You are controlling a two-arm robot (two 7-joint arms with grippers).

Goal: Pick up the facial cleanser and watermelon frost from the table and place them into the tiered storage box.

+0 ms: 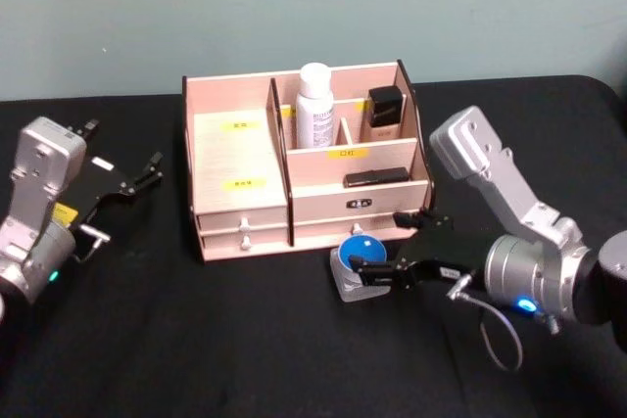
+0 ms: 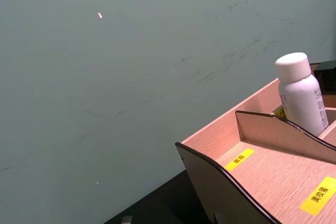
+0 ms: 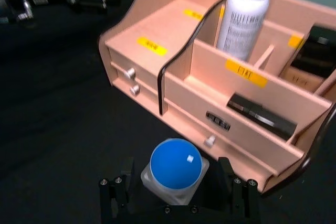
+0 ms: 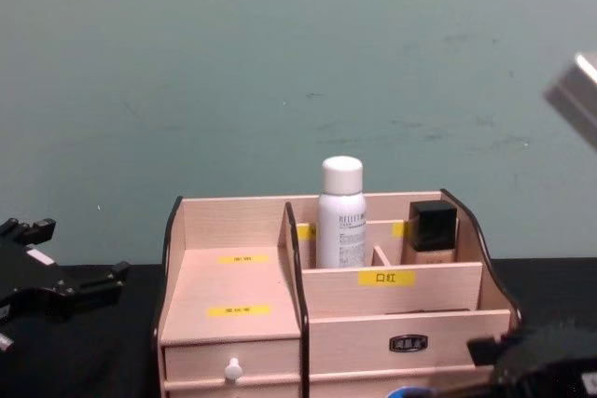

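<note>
The facial cleanser (image 1: 315, 105), a tall white bottle, stands upright in a back compartment of the tiered storage box (image 1: 240, 159); it also shows as the white bottle (image 2: 300, 94), (image 3: 244, 17), (image 4: 340, 213). The watermelon frost (image 1: 355, 259), a squat jar with a blue lid, sits just in front of the box's drawers. My right gripper (image 1: 377, 244) is open and straddles the jar (image 3: 175, 169), with a small gap showing on each side. My left gripper (image 1: 147, 171) rests open to the left of the box, holding nothing.
A black-capped beige bottle (image 1: 384, 113) fills the back right compartment, and a flat black item (image 1: 376, 178) lies in the tier below it. The black table (image 1: 196, 340) spreads in front and to both sides. A teal wall (image 4: 280, 62) rises close behind the box.
</note>
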